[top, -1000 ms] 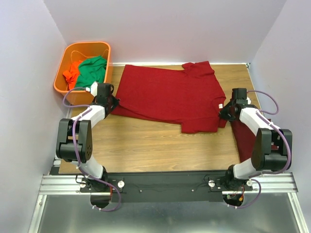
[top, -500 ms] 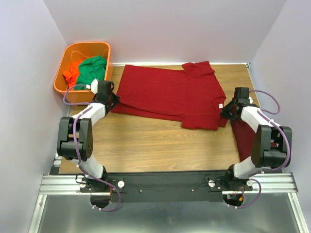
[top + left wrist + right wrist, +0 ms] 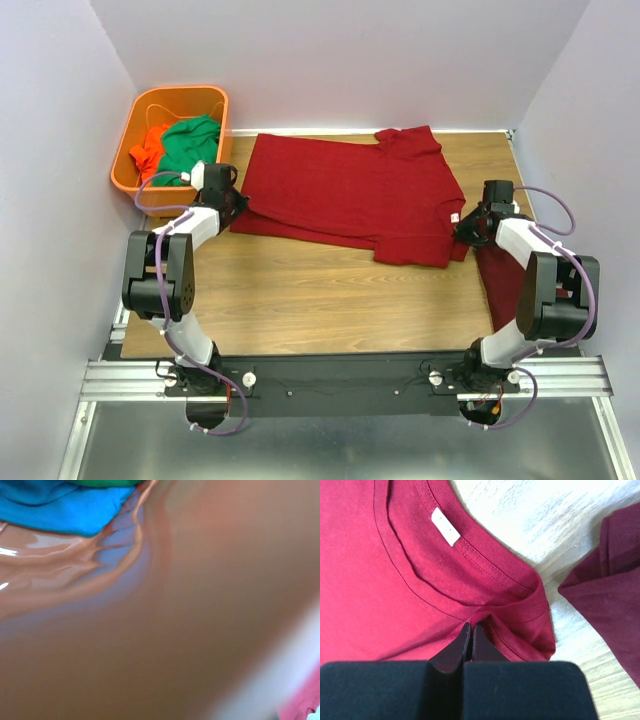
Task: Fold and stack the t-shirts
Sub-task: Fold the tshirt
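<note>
T-shirt (image 3: 350, 200) lies on the bench (image 3: 300, 290), stretched between right jaws clamped by its collar and left jaws closed at its hem, seemingly ready for folding.

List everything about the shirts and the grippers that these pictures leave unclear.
- Left gripper: the left wrist view is mostly blur, apparently filled by the orange basket. Its fingers are unseen, and from above its own wrist hides any grip on the spread t-shirt.
- Second t-shirt: the right arm covers most of it from above, and the right wrist view cuts it off at the edge.
- Neck label: any print is too small to read.
</note>
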